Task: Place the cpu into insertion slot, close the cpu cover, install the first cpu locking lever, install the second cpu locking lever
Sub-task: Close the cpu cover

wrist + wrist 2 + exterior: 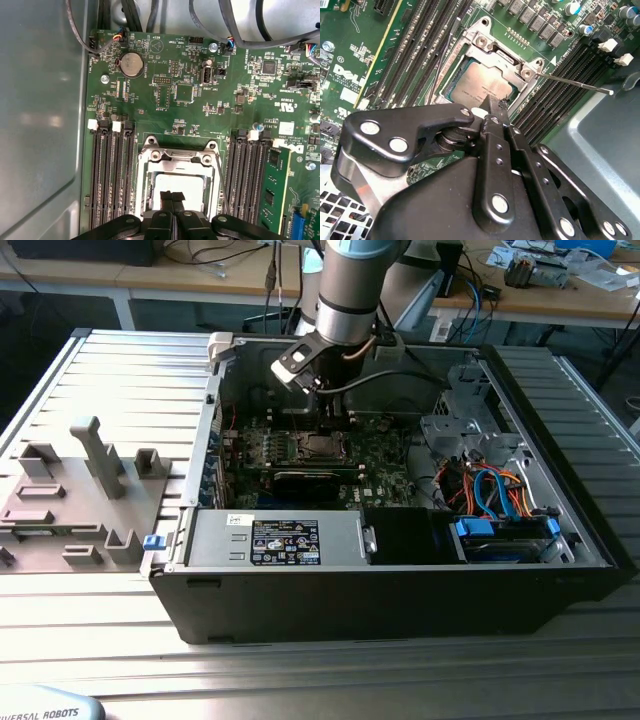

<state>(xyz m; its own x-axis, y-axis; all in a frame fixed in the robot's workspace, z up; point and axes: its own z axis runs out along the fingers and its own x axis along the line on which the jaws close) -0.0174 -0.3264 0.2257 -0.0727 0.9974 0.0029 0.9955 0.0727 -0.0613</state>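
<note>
A robot's black pincer [495, 106] has its fingertips pressed together with nothing seen between them, poised just above the edge of the chip [480, 85]. The chip lies flat in its socket [504, 56], silvery top up. The metal cover [144, 182] lies down around the chip, framing it. A thin lever [575, 82] juts from the socket's corner across the black memory slots [555, 95]. Around them spreads the green circuit board [185, 70]. In the exterior view, the arm [350, 280] reaches down into an open computer case [400, 610] lying on a slatted metal table [300, 670]. A grey fixture tray [70, 500] sits beside the case on the exterior view's left, and cluttered wooden benches [200, 275] stand behind.
</note>
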